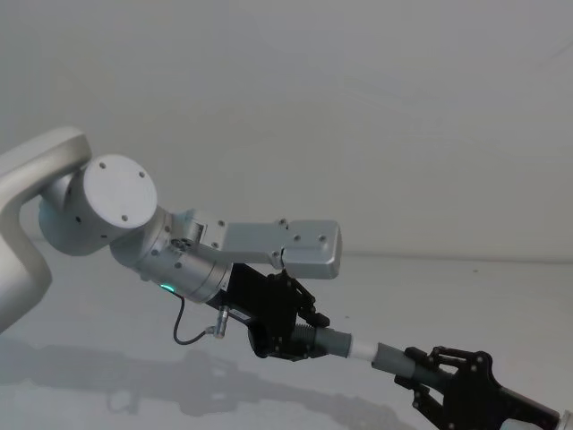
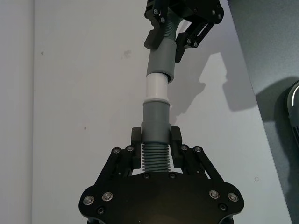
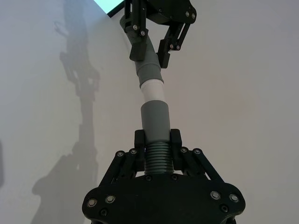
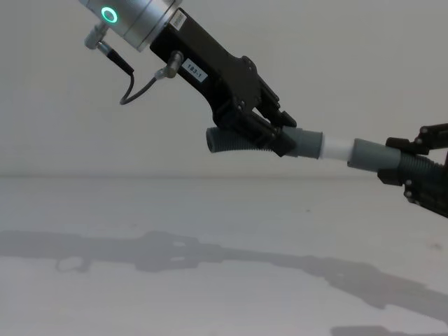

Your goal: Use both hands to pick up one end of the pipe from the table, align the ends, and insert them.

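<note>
Left pincer [image 4: 269, 133] clamped on the white-tipped hose piece [image 4: 241, 142], right pincer [image 4: 413, 168] clamped on the other hose piece [image 4: 374, 155], white stub [image 4: 334, 150] entering its grey mouth, both raised above the counter [image 4: 210, 224]

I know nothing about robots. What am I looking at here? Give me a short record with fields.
Left gripper: shut on the white-tipped pipe piece, held in the air
Right gripper: shut on the open-mouthed pipe piece, also in the air
Ends: white stub meets the grey mouth, a stretch of white still showing
Alignment: pieces nearly in line, slight bend at the joint
Table: below, touching neither piece
</note>
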Tool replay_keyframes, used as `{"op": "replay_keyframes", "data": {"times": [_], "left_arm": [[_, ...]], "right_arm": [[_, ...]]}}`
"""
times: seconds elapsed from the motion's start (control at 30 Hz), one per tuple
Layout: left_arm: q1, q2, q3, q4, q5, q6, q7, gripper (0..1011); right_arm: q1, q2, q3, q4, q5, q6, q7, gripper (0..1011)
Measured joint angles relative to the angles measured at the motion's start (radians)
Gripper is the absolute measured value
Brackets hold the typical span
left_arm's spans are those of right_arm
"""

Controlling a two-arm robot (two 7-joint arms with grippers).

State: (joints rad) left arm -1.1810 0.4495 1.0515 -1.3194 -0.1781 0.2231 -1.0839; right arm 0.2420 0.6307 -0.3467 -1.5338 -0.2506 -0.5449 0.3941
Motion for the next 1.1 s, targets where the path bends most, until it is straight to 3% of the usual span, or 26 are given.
{"op": "replay_keyframes", "data": {"times": [1.1], "left_arm": [[-0.004,-0.006,0.005,-0.002,0.006,0.003,-0.004,327]], "right_arm": [[-0.008,0.013,-0.004,-0.033,0.043,0.059,0.033,291]]}}
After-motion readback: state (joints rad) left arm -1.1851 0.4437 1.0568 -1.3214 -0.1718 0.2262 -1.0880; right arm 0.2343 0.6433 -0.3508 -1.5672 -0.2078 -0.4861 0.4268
